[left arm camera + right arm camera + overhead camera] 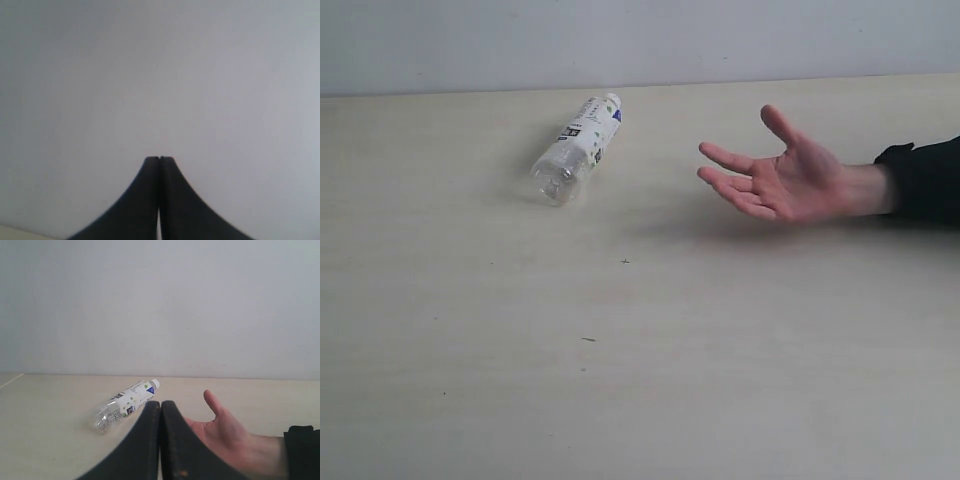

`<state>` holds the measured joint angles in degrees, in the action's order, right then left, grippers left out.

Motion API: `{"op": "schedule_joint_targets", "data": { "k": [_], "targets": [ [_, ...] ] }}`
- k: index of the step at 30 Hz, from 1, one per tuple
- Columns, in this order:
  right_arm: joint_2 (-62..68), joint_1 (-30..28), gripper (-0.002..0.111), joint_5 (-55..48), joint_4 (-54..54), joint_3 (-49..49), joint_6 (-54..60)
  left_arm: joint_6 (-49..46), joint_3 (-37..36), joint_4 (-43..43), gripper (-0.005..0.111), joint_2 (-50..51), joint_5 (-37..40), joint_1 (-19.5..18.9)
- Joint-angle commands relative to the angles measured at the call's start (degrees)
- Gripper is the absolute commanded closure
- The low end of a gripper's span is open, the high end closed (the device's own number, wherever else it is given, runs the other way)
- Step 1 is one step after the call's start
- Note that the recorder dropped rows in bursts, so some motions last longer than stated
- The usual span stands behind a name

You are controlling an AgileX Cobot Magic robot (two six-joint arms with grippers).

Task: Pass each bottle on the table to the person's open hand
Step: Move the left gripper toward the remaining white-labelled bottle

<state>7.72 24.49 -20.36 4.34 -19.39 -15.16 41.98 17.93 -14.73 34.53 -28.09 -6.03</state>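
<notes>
Pre-grasp stage. One bottle (576,150) lies on its side on table (640,380), apart from hand (790,180). L gripper (159,159) & R gripper (160,402) both closed, empty. Next, prob.: open jaws, reach bottle.

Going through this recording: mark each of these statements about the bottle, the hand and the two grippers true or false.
1. The clear plastic bottle with a white printed label lies on its side on the pale beige wood-grain table. True.
2. The bare open hand in the black sleeve holds the bottle. False: the palm is empty, and the bottle lies apart from it on the table.
3. The right gripper is wide open. False: its jaws are shut together with nothing between them.
4. The left gripper is shut. True.
5. Two bottles stand upright on the table. False: only one bottle is in view, and it lies flat.
</notes>
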Motion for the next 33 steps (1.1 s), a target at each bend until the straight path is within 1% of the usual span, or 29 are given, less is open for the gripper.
{"op": "schedule_joint_targets", "data": {
  "k": [1, 3, 5, 7, 10, 12, 14, 16, 19, 21, 23, 24, 26, 28, 30, 31, 32, 33],
  "targets": [
    [-0.3, -0.2, 0.108, 0.2, 0.1, 0.4, 0.0, 4.8, 10.5, -14.1, 0.107, 16.6, -0.6, -0.2],
    [-0.3, -0.2, 0.108, 0.2, 0.1, 0.4, 0.0, 7.9, 14.8, -19.9, 0.107, 23.4, -0.5, -0.2],
    [-0.3, -0.2, 0.108, 0.2, 0.1, 0.4, 0.0, 8.3, 18.9, -24.9, 0.107, 28.8, 0.2, -0.2],
    [-0.3, -0.2, 0.108, 0.2, 0.1, 0.4, 0.0, 8.3, 23.4, -32.1, 0.107, 33.5, 2.1, -0.2],
    [-0.3, -0.2, 0.108, 0.2, 0.1, 0.4, 0.0, 7.9, 29.8, -46.1, 0.107, 39.1, 7.3, -0.1],
    [-0.3, -0.2, 0.108, 0.2, 0.1, 0.4, 0.0, 7.2, 33.5, -55.6, 0.107, 41.7, 13.0, 0.8],
    [-0.3, -0.2, 0.108, 0.2, 0.1, 0.4, 0.0, 4.3, 36.1, -62.2, 0.107, 44.0, 22.8, 2.3],
    [-0.3, -0.2, 0.108, 0.2, 0.1, 0.4, 0.0, 1.0, 38.5, -67.4, 0.107, 46.5, 35.9, 4.9],
    [-0.3, -0.2, 0.108, 0.2, 0.1, 0.4, 0.0, -6.0, 42.6, -72.8, 0.107, 52.2, 59.3, 11.4],
    [-0.3, -0.2, 0.108, 0.2, 0.1, 0.4, 0.0, -10.0, 46.2, -72.2, 0.107, 56.4, 69.3, 15.3],
    [-0.3, -0.2, 0.108, 0.2, 0.1, 0.4, 0.0, -10.8, 52.4, -66.9, 0.107, 61.3, 77.3, 19.0],
    [-0.3, -0.2, 0.108, 0.2, 0.1, 0.4, 0.0, -13.1, 56.5, -60.8, 0.107, 63.7, 79.9, 20.5],
    [-0.3, -0.2, 0.108, 0.2, 0.1, 0.4, 0.0, -22.2, 64.6, -44.8, 0.107, 67.8, 81.9, 22.3],
    [-0.3, -0.2, 0.108, 0.2, 0.1, 0.4, 0.0, -34.3, 73.2, -22.9, 0.107, 72.2, 82.8, 22.7],
    [-0.3, -0.2, 0.108, 0.2, 0.1, 0.4, 0.0, -40.3, 79.7, -5.8, 0.107, 75.7, 83.1, 22.7],
    [-0.3, -0.2, 0.108, 0.2, 0.1, 0.4, 0.0, -41.6, 82.7, 1.1, 0.107, 77.6, 83.2, 22.7],
    [-0.3, -0.2, 0.108, 0.2, 0.1, 0.4, 0.0, -43.0, 85.1, 6.0, 0.107, 79.2, 83.4, 22.7],
    [-0.3, -0.2, 0.108, 0.2, 0.1, 0.4, 0.0, -43.7, 87.2, 8.7, 0.107, 80.7, 83.3, 23.2]
  ]
}}
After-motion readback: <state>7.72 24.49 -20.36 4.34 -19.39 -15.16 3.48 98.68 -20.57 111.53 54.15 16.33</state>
